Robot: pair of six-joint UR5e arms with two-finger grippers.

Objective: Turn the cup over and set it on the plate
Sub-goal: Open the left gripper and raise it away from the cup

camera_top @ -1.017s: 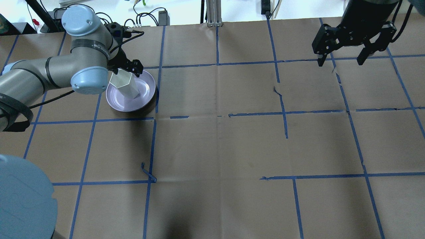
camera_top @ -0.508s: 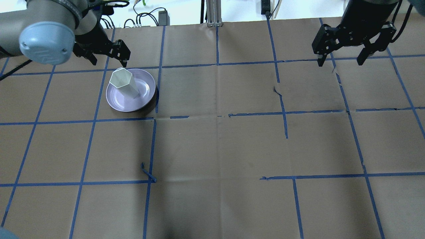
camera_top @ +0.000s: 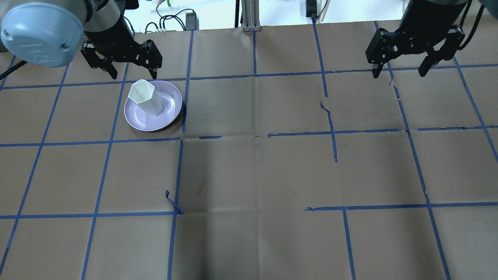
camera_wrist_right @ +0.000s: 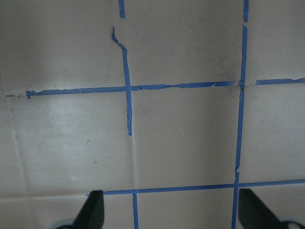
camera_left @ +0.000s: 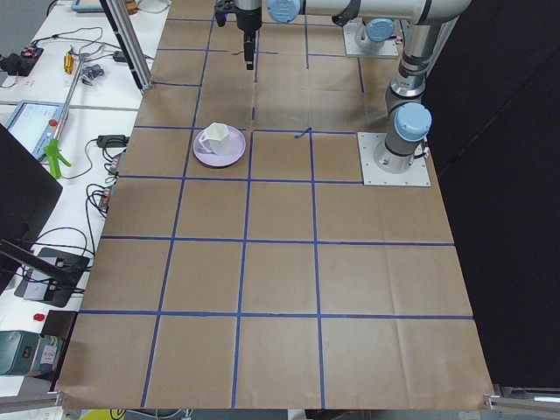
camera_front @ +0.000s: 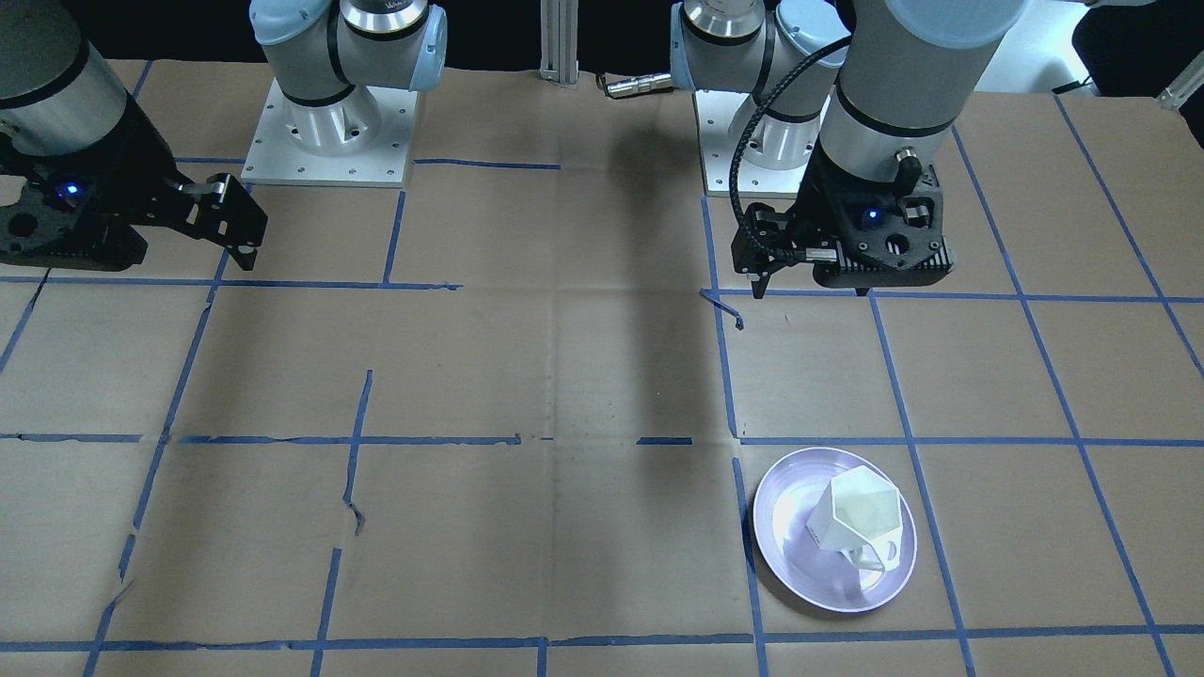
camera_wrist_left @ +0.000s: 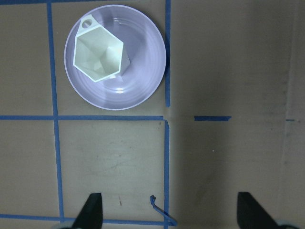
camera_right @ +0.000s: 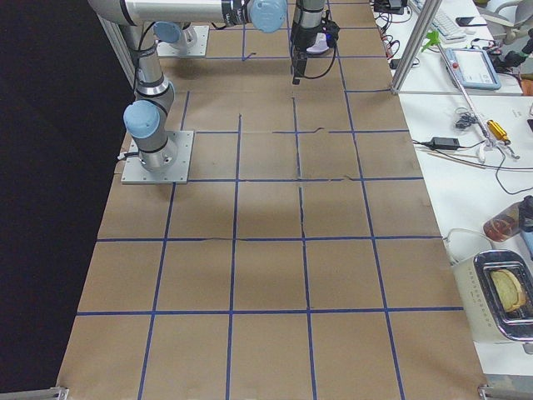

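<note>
Sitting mouth-up on its plate, white cup stands apart from two open grippers

The cup (camera_top: 144,97) stands upright on the lavender plate (camera_top: 140,120), in the upper left of the overhead frame, set toward the plate's upper-left rim rather than its centre. Its hexagonal mouth faces up, and the left wrist camera looks straight down into it. The thin handle shows only in that wrist view, at the cup's upper left, and in the front-facing view, at the cup's lower right; from overhead the cup's own body hides it. Any marking on the base cannot be made out.

The left gripper (camera_top: 133,74) hangs just above the plate in the overhead frame, jaws spread wide, holding nothing and clear of the cup. In the front-facing view both of its fingertips show below the gripper's body. Its arm is cut off by the upper-left corner of the overhead frame.

The right gripper (camera_top: 398,73), at the upper right of that frame and well apart from the plate, is likewise wide open and empty above the paper-covered table (camera_top: 253,175); its arm runs out of the top edge. In both side views the grippers are too small to judge.
</note>
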